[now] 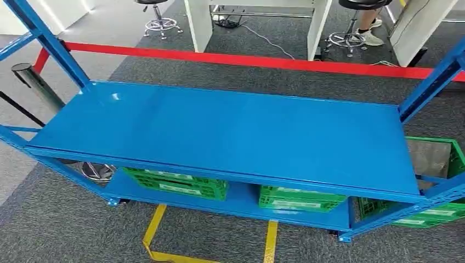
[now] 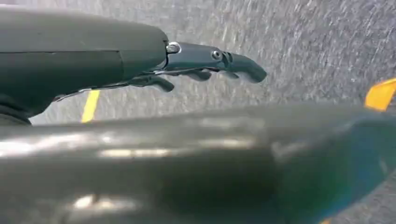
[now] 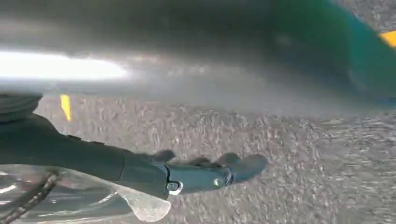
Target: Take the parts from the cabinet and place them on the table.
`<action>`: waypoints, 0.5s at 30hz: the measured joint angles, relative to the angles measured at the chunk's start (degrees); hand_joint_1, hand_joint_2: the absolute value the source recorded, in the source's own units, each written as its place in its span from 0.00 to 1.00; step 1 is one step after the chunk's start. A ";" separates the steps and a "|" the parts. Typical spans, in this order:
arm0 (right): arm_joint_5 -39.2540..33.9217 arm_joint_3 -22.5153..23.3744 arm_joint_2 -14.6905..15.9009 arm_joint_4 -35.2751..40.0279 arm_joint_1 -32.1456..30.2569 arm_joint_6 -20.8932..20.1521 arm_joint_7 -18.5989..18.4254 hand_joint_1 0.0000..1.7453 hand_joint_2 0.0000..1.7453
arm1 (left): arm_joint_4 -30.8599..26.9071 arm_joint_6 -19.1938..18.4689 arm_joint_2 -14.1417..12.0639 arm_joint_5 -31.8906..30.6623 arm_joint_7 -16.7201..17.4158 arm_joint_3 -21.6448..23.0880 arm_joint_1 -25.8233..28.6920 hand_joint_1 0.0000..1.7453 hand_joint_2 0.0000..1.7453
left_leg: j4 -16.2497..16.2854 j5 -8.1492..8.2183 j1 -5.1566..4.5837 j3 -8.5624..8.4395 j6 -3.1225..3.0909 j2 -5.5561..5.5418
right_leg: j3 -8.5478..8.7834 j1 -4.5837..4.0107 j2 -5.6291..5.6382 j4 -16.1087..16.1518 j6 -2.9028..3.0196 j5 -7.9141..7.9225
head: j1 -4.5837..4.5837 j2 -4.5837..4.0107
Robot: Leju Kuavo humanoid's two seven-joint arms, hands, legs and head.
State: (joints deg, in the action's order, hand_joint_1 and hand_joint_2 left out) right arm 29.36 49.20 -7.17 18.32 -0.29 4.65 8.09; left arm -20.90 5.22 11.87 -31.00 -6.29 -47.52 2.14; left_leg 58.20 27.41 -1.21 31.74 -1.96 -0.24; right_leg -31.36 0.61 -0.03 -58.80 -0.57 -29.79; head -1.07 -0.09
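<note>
Blue steel shelving (image 1: 230, 137) stands before the robot in the head view, its broad top shelf bare, with green plastic crates (image 1: 178, 183) on the lower shelf and another green crate (image 1: 438, 159) at the right end. What the crates hold cannot be made out, so the parts themselves cannot be placed; if this rack is the cabinet, they would lie in those crates. Both arms hang low. In the left wrist view the left hand (image 2: 205, 65) points out over grey carpet (image 2: 303, 37) with its fingers loosely extended and nothing between them. In the right wrist view the right hand (image 3: 205, 172) lies likewise, fingers stretched out and released; a clear, film-like shape sits near its wrist, too blurred to name. The scene fits two stages: the robot facing the rack to fetch a part, or back at it with hands free after a delivery. Any reach here would call for bending low, under the top shelf, to get at a crate.
</note>
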 joint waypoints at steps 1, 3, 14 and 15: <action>2.41 0.87 -0.07 -0.15 0.05 0.31 0.51 0.00 0.00 | 0.04 0.42 0.07 -2.50 -0.33 -0.79 -0.07 0.00 0.00 | -0.03 0.03 0.00 0.01 0.15 0.00 | -0.01 0.00 0.00 0.00 0.05 -0.04 | -0.02 0.00; 3.17 2.45 -0.26 -0.24 0.37 0.20 0.31 0.00 0.00 | 0.07 0.26 0.44 -3.52 -0.26 -2.03 -0.41 0.00 0.00 | -0.12 -0.01 0.04 -0.03 0.55 -0.01 | 0.02 -0.02 -0.03 -0.01 0.14 -0.04 | 0.04 0.00; 17.05 11.56 -1.51 -0.92 1.42 1.51 3.26 0.00 0.00 | 0.50 2.14 2.36 -18.65 -2.52 -9.59 -1.56 0.00 0.00 | -0.12 -0.01 -0.02 -0.02 0.86 -0.01 | 0.15 0.09 -0.04 0.10 0.14 -0.02 | 0.04 0.00; 19.65 12.38 -1.68 -0.98 1.44 1.77 3.95 0.00 0.00 | 0.52 2.53 2.56 -21.60 -2.95 -10.29 -1.64 0.00 0.00 | -0.12 -0.01 -0.02 -0.02 0.86 -0.01 | 0.17 0.09 -0.04 0.11 0.14 -0.01 | 0.04 0.00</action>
State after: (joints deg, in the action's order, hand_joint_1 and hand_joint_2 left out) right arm 49.01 61.59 -8.85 17.33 1.15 6.42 12.04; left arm -20.37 7.76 14.42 -52.59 -9.24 -57.81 0.50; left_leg 58.09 27.40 -1.23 31.72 -1.10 -0.26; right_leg -31.20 0.70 -0.06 -58.69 -0.43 -29.81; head -1.03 -0.09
